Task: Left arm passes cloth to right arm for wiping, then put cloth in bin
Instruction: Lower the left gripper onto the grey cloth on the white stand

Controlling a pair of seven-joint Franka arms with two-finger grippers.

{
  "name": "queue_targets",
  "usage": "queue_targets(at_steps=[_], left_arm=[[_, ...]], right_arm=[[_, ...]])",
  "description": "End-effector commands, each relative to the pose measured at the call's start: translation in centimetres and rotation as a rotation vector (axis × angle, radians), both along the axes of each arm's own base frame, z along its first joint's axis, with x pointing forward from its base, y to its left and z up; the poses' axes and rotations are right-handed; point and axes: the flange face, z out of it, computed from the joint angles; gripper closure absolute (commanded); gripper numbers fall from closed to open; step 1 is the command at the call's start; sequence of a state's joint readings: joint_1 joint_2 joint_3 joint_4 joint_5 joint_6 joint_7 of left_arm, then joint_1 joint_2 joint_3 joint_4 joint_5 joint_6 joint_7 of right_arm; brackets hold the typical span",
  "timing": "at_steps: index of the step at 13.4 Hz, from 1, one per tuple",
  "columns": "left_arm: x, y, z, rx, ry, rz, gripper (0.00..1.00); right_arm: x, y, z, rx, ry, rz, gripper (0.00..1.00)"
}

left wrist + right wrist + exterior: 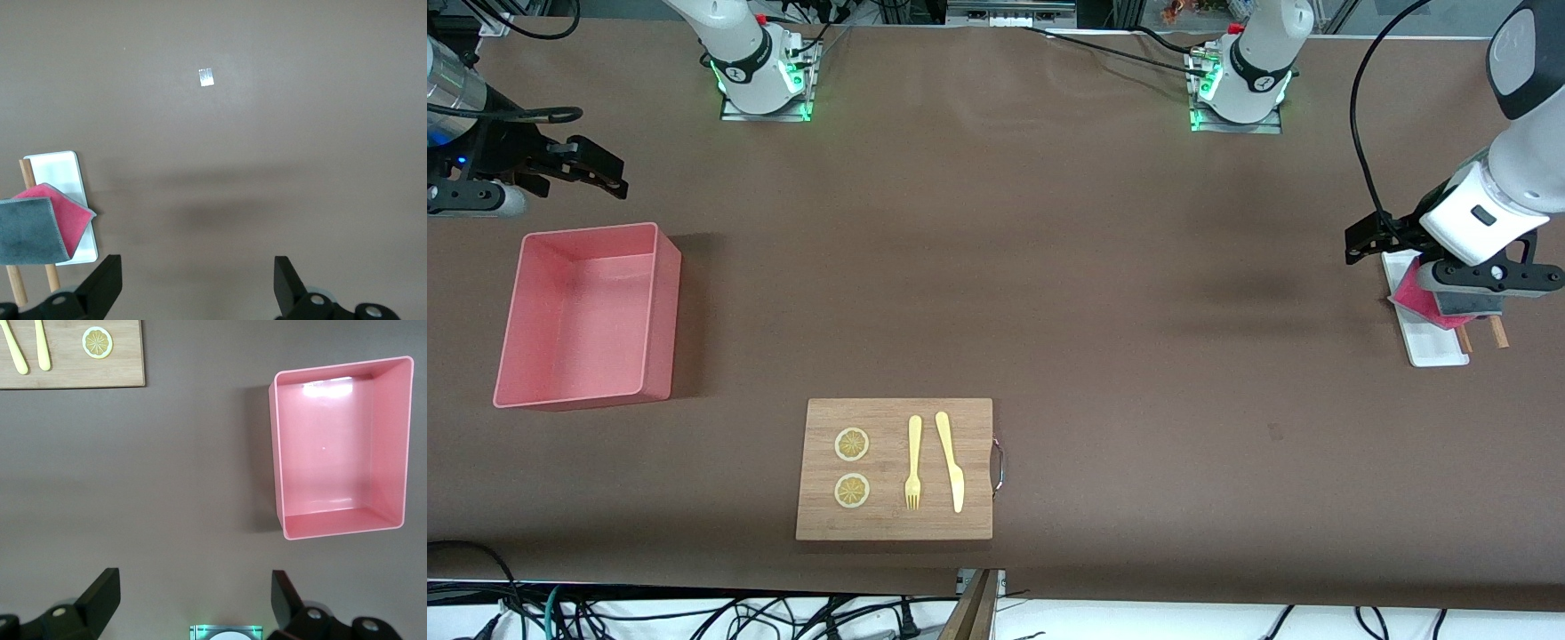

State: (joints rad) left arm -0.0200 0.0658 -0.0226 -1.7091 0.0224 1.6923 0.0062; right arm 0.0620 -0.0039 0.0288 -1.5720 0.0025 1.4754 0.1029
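Front view is showing 1 cloth (1412, 293) under the wide-open left gripper (1371, 238); 1 bin (660, 267) sitting near the wide-open right gripper (600, 169).

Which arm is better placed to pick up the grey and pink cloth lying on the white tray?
Left. The left gripper hovers open right by the grey and magenta-pink cloth on the narrow white rectangular tray. The right gripper waits open near the salmon-pink plastic bin, at the right arm's end of the table.

Brown table (1049, 267); cables (694, 613) along near edge.
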Motion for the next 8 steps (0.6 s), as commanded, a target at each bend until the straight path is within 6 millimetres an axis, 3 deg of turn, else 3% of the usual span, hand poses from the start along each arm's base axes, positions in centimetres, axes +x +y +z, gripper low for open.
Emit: queue_targets(at_steps=[1,4,7,8], left_arm=[[0.8,0.7,-1.5,0.078,0.053,-0.013,0.0],[1.2,1.9,-3.5,0.174,0.101,-0.026,0.0],[2.2,5.3,-6.7,0.338,0.159,-0.036,0.0],[2.5,7.6,-8.1,0.352,0.181,-0.011,0.0]], right_arm=[[0.4,-0.1,0.5,-0.004,-0.009,0.001,0.0],[0.4,-0.1,0.4,-0.004,-0.007,0.001,0.0],[0.4,-0.1,0.5,-0.004,-0.009,0.001,0.0],[0.4,-0.1,0.4,-0.004,-0.007,0.001,0.0]])
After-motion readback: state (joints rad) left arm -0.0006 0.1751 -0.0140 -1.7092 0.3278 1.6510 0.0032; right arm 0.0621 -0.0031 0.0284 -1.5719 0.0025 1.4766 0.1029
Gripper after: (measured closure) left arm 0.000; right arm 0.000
